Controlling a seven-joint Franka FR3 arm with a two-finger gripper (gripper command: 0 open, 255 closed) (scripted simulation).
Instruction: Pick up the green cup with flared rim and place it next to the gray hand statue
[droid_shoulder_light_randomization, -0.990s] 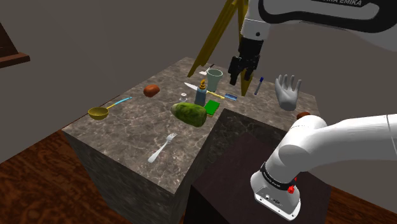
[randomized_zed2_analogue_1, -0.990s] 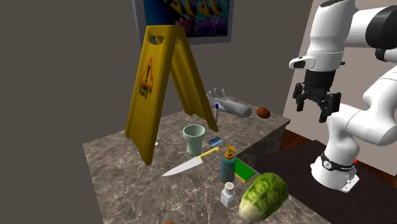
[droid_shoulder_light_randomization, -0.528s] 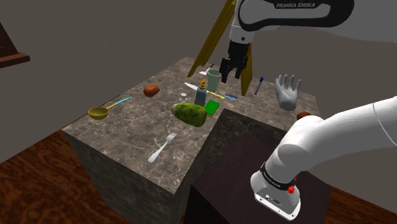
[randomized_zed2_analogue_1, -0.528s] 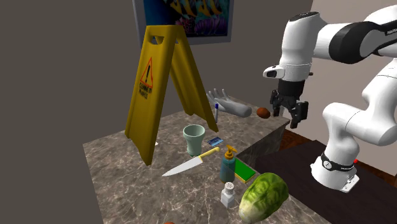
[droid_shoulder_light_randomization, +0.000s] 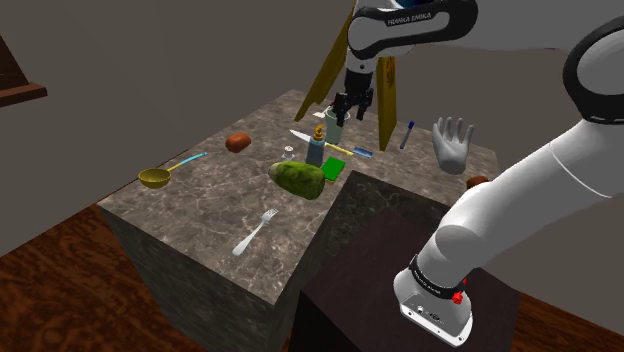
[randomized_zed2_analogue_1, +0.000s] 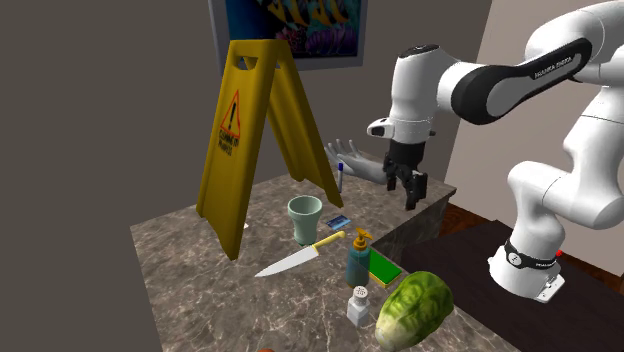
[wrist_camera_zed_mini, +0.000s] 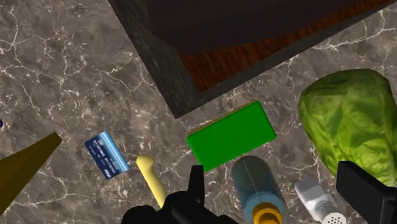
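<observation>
Black tool (randomized_zed2_analogue_1: 408, 185) hangs empty, fingers apart, above the marble surface (randomized_zed2_analogue_1: 190, 262). Green cup (randomized_zed2_analogue_1: 305, 217) stands upright below and a little to one side of it, not yet grasped. Gray hand statue (droid_shoulder_light_randomization: 452, 143) lies farther off. Pickup and placing both look undone.

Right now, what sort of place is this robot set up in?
Probably a kitchen-like room in a house, not certain: a marbled counter holding a knife and a lettuce, a wooden floor and a picture on the wall.
</observation>
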